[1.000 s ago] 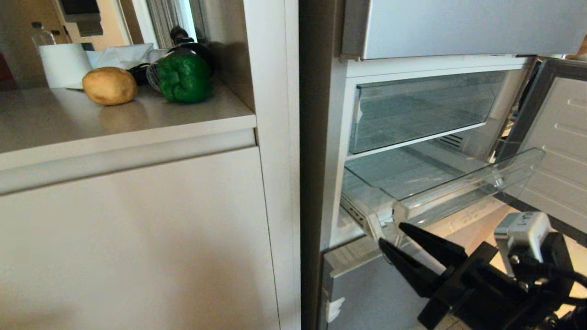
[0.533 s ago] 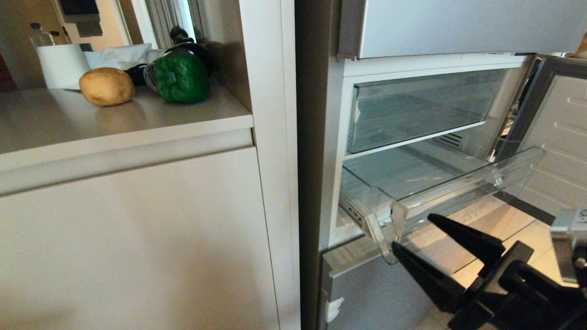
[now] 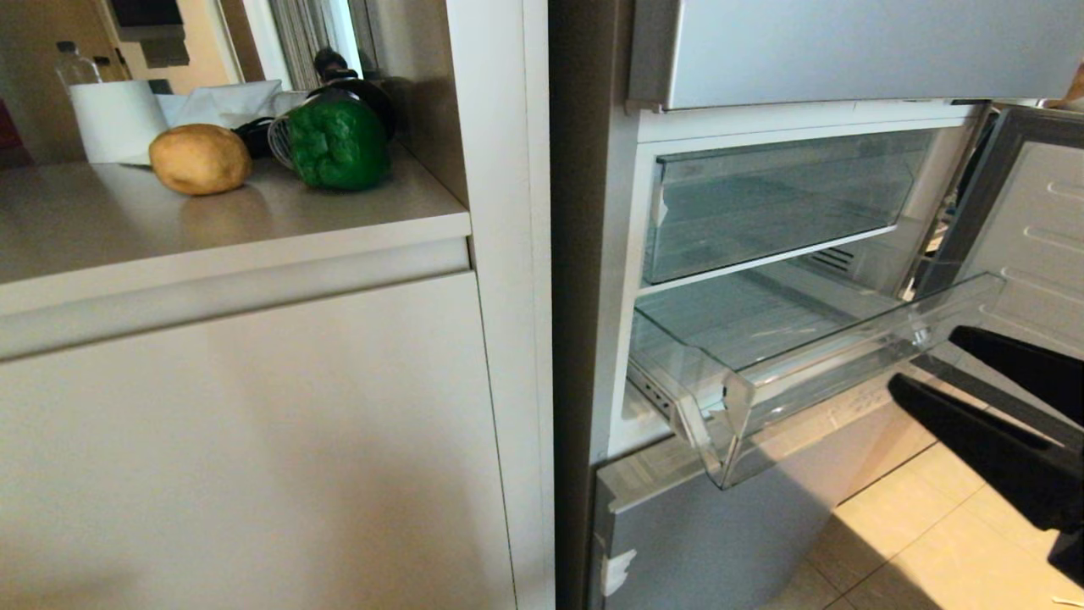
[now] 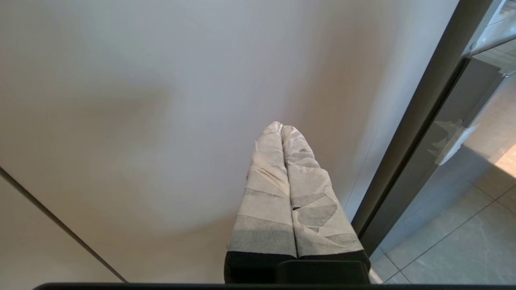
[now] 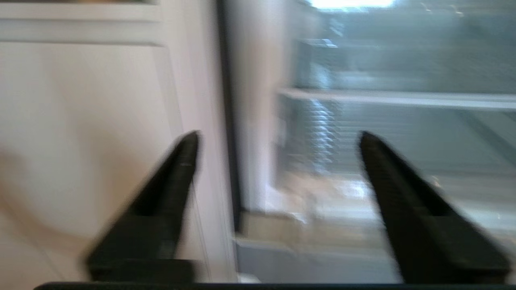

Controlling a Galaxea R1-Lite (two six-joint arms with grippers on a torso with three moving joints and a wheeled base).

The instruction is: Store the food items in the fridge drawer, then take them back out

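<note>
Clear plastic fridge drawer (image 3: 813,356) stands pulled out, holding nothing.

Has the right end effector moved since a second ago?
Yes. The right end effector has pulled away rightward from the clear drawer's front corner, open and empty.

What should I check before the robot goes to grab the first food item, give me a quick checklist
1. Clear fridge drawer pulled out: ok.
2. Drawer has room: ok, nothing visible inside.
3. Potato and green bell pepper sitting on the counter: ok.
4. Right gripper open, holding nothing: ok.
5. Left gripper shut, parked by the cabinet front: ok.
6. Path to the counter unobstructed: cannot tell.
</note>
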